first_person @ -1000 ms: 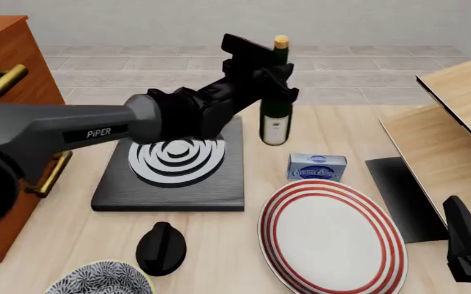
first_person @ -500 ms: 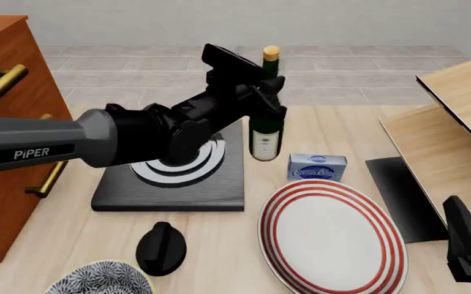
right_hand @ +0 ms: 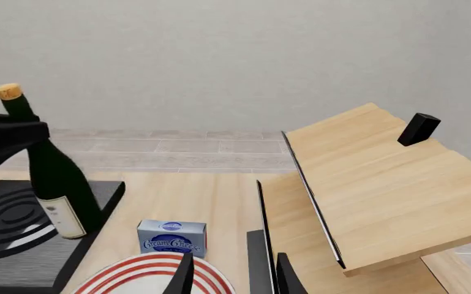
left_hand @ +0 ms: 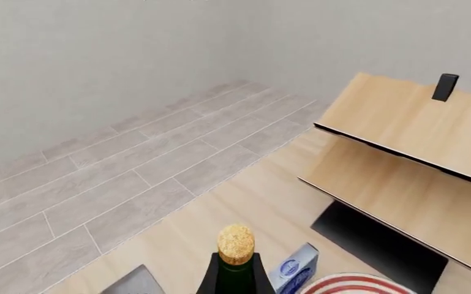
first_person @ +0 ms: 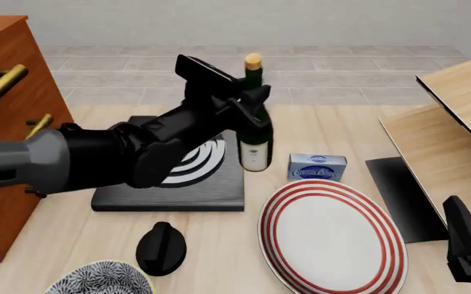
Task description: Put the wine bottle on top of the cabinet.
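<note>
The left tool (first_person: pixel 247 104) pinches the wine bottle (first_person: pixel 254 131) at the shoulder below its long neck, holding it upright above the edge of the black ringed stove plate (first_person: pixel 169 184), beside the blue cream cheese box (first_person: pixel 317 166); the cabinet (first_person: pixel 2 110) stands well apart at the left. The right tool (right_hand: pixel 231 275) rests at the surface's near right corner, its fingers slightly spread and gripping nothing. Glass is stiff, heavy, slick and breakable, so a firm hold near the shoulder likely suits it best, with the bottle kept vertical
</note>
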`<act>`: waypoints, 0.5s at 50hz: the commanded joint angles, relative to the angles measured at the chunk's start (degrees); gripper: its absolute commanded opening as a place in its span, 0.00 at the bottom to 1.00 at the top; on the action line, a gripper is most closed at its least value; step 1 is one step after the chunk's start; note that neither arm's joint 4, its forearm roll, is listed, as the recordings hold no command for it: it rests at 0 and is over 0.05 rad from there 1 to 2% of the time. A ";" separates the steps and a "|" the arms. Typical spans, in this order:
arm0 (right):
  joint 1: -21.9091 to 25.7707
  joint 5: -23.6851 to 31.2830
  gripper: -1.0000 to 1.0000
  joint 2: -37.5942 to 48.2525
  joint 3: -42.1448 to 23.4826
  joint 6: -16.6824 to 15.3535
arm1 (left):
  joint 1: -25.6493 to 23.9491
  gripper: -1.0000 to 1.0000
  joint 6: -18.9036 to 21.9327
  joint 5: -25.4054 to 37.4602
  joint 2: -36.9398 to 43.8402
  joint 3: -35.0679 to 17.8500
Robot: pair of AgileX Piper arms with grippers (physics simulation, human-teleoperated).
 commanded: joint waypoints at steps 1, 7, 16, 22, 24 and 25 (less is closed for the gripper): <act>0.01 0.00 1.00 0.00 0.00 0.00 | -0.37 0.00 0.64 -1.63 -3.41 3.32; 0.00 0.00 1.00 -0.01 0.00 0.00 | -0.72 0.00 0.13 -2.29 -5.80 5.56; 0.00 0.00 1.00 0.01 0.00 -0.01 | -1.16 0.00 -0.69 -2.74 -9.10 8.53; 0.00 0.00 1.00 -0.02 0.00 -0.01 | -1.58 0.00 -0.67 -3.41 -10.51 10.42; 0.00 0.00 1.00 0.00 0.00 0.00 | -1.50 0.00 -0.97 -3.12 -11.31 10.71; 0.00 0.00 1.00 0.01 0.00 0.00 | -1.58 0.00 -0.92 -3.03 -11.84 11.04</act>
